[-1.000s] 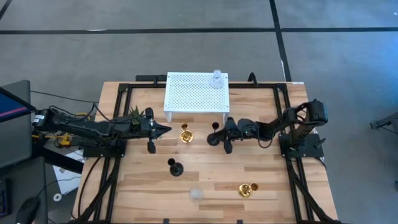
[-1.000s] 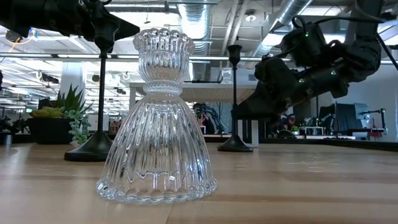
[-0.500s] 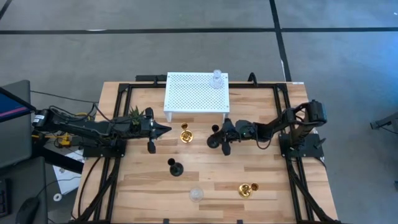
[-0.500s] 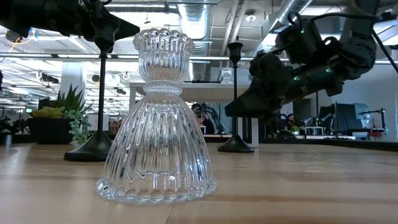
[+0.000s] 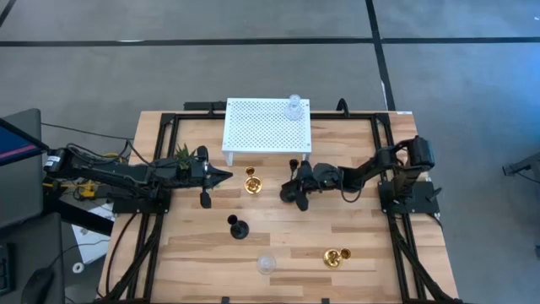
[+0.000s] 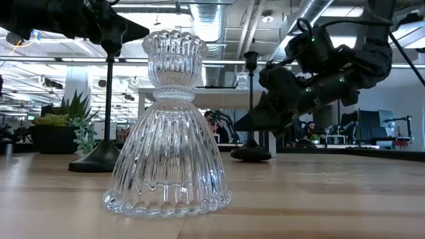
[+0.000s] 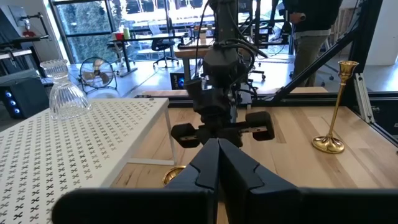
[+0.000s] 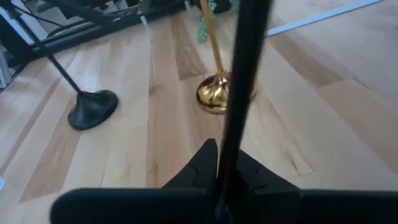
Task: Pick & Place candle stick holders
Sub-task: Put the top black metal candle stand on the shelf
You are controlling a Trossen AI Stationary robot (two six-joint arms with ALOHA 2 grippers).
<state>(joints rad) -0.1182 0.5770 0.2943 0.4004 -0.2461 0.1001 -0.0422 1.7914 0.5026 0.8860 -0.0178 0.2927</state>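
A black candle stick holder (image 6: 251, 106) stands in the table's middle, in front of the white perforated stand (image 5: 261, 127). My right gripper (image 5: 291, 187) is shut on it. My left gripper (image 5: 226, 176) hovers shut and empty at the left, beside a gold holder (image 5: 251, 181). A clear glass holder (image 5: 294, 106) stands on the stand's far right corner. Nearer the front stand a second black holder (image 5: 239, 226), a clear glass one (image 6: 169, 126) and a gold one (image 5: 335, 256). My right gripper pinches the black holder's thin stem (image 8: 229, 146) between its two fingers, below its middle. The fingers come from the table's right, slanting down, and lie across the stem. The holder leans a little, and its round base (image 6: 251, 153) looks tipped with an edge on the table.
A small green plant (image 5: 182, 156) sits by the left arm. Black frame rails (image 5: 160, 169) run along the table's left and right sides. Bare wood lies between the front holders and the right arm.
My right gripper has moved toward the table's left, onto the black holder, and has shut on its stem. The holder, upright before, now leans a little with its base tipped.
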